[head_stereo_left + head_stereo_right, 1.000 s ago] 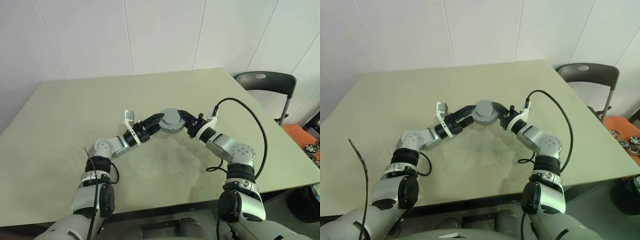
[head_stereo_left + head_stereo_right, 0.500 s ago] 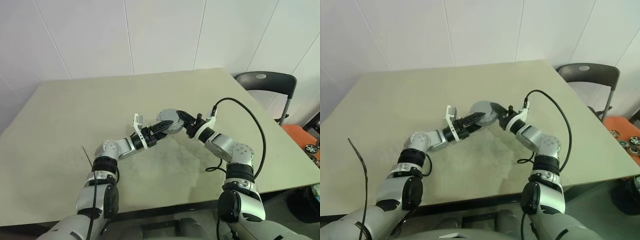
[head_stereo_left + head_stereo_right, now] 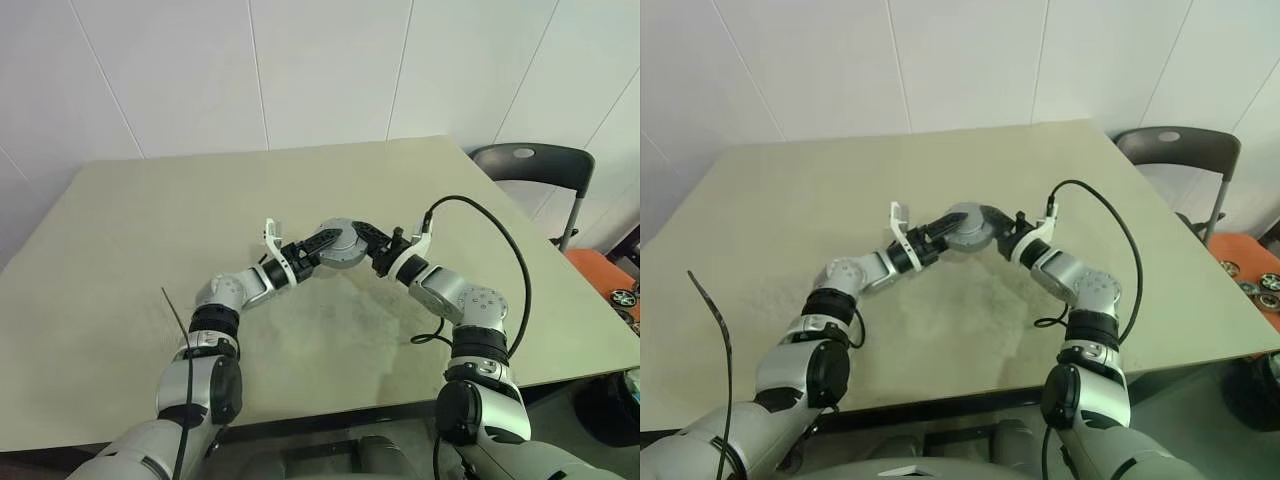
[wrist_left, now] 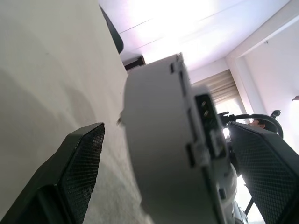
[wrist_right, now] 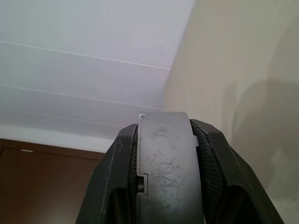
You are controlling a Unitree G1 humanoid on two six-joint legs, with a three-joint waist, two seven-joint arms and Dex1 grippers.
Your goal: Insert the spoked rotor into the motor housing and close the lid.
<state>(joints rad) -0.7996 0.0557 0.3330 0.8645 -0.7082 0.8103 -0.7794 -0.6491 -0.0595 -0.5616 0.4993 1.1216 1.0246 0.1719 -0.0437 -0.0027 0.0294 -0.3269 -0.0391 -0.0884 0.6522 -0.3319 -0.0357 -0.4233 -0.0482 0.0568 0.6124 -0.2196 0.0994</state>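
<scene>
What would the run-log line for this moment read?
motor housing: lid on, above table | right pincer: shut on motor housing's edge | left pincer: open, fingers straddling housing, not clamped | step: handover or regrasp

motor housing (image 3: 343,244): interior hidden | chair (image 3: 535,165): cut off by table

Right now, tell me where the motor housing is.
In the left eye view the motor housing is held above the middle of the table, clamped in the right pincer, with the open left pincer straddling it from the other side.
</scene>
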